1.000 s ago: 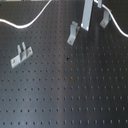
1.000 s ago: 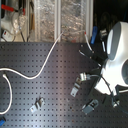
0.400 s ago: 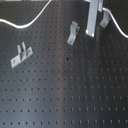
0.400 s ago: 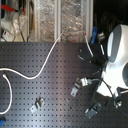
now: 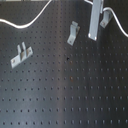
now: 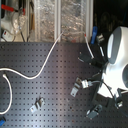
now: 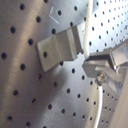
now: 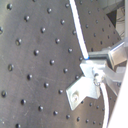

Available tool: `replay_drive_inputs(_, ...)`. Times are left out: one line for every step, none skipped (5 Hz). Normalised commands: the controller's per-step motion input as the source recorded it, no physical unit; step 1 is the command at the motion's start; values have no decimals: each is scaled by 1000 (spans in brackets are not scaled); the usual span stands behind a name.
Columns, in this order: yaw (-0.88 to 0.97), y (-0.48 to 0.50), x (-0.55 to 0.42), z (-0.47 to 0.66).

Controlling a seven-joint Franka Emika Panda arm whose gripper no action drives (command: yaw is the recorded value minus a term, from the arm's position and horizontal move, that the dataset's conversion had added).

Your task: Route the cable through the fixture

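Change since earlier frames: almost none; arm and finger assembly (image 5: pixel 96 20) in the same place at the far right of the first exterior view, brackets and cable unmoved in both exterior views.
Arm pose: white Panda body (image 6: pixel 116 60) at the second exterior view's right, bent over the perforated desk (image 5: pixel 70 95); tool hanging straight down to the desk in the first exterior view.
Fingers: pale upright bar in the first exterior view, tips low over the desk beside the far right bracket (image 5: pixel 105 20); metal finger parts (image 7: pixel 107 62) close to a bracket in both wrist views; clenched or released, cannot tell.
Cable: white cord (image 5: pixel 30 21) curving along the far edge of the desk in the first exterior view, another stretch emerging to the right of the fingers; in the second exterior view, cord (image 6: pixel 47 60) running from the far middle down to the left edge in a loop; in the second wrist view, cord (image 8: pixel 77 30) passing just beside the finger parts and the bracket (image 8: pixel 82 90); held or merely touching, cannot tell.
Brackets: middle bracket (image 5: pixel 73 32) tilted, left bracket (image 5: pixel 21 55) well apart from the cable in the first exterior view.
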Motion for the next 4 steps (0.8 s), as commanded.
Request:
replay_drive_inputs(0,-169,201,5)
replay_drive_inputs(0,-14,196,0)
replay_drive_inputs(0,43,33,208)
replay_drive_inputs(0,85,34,370)
